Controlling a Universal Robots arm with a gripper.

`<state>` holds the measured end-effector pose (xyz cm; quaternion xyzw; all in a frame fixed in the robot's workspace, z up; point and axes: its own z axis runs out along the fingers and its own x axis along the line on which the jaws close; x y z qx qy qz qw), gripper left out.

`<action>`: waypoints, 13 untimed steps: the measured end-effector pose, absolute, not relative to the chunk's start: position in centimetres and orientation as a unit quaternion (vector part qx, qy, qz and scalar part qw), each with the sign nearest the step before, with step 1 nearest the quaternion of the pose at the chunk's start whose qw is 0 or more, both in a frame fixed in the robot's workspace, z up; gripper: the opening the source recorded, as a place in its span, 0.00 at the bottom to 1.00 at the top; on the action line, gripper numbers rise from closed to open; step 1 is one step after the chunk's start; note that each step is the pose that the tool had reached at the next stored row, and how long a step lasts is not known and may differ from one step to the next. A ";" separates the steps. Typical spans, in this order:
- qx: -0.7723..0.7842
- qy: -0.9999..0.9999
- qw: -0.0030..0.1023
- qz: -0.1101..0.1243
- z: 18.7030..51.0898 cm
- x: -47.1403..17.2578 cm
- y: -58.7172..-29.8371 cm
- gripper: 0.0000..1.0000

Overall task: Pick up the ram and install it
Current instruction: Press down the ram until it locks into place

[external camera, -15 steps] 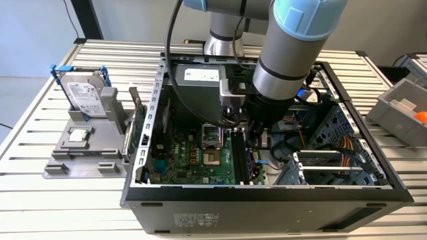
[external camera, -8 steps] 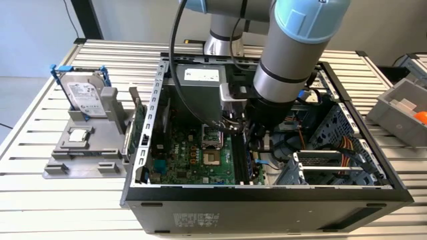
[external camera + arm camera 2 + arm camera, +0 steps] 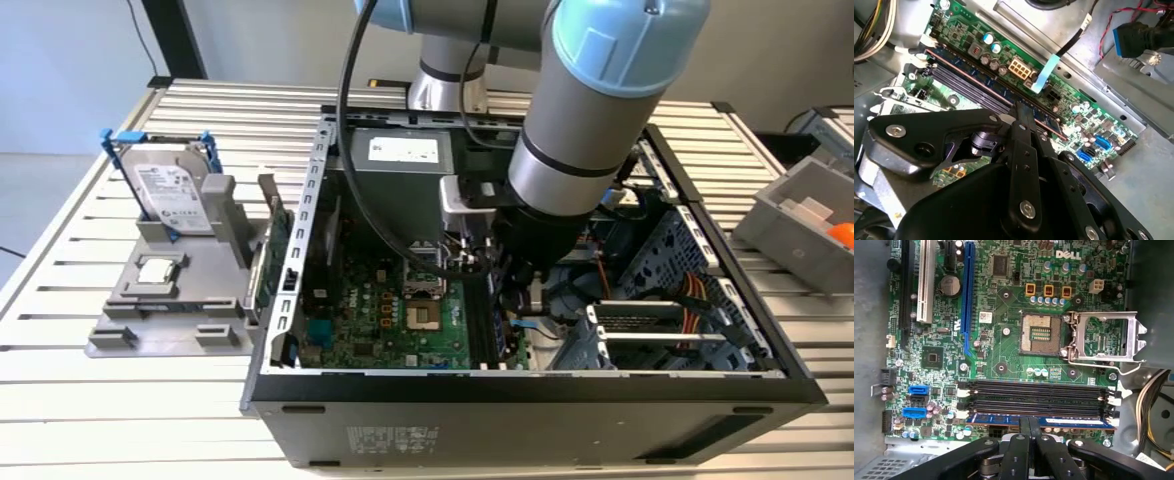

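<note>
— Ram (image 3: 1041,419): where is it?
— In the outermost slot of the motherboard (image 3: 1004,340), inside the case (image 3: 534,385) on the table (image 3: 120,400).
— And the pincer (image 3: 1029,426)?
— Its fingers (image 3: 1021,117) are narrowed together, their tips at the ram's edge.

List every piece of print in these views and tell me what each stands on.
White logo on the motherboard: a brand mark, not quoted.
White label on the power supply: too small to read.
Label on the hard drive: too small to read.
Sticker on the case front: too small to read.
White sticker strip on the ram: too blurred to read.
</note>
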<state>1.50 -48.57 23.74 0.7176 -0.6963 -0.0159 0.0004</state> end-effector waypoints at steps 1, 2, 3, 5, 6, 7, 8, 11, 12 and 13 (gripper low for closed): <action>0.718 -0.696 0.001 -0.016 23.7 1.5 -48.5 0.00; 0.718 -0.696 0.001 -0.015 23.5 1.5 -48.2 0.00; 0.718 -0.696 0.002 -0.014 23.3 1.5 -48.2 0.00; 0.717 -0.696 0.002 -0.014 23.0 1.4 -48.1 0.00; 0.717 -0.697 0.002 -0.014 22.8 1.4 -48.1 0.00; 0.717 -0.697 0.002 -0.014 22.6 1.4 -48.1 0.00; 0.716 -0.698 0.002 -0.014 22.5 1.4 -48.1 0.00; 0.715 -0.699 0.002 -0.014 22.0 1.3 -48.1 0.00; 0.715 -0.699 0.003 -0.014 21.9 1.3 -48.1 0.00; 0.714 -0.699 0.003 -0.015 21.9 1.3 -48.1 0.00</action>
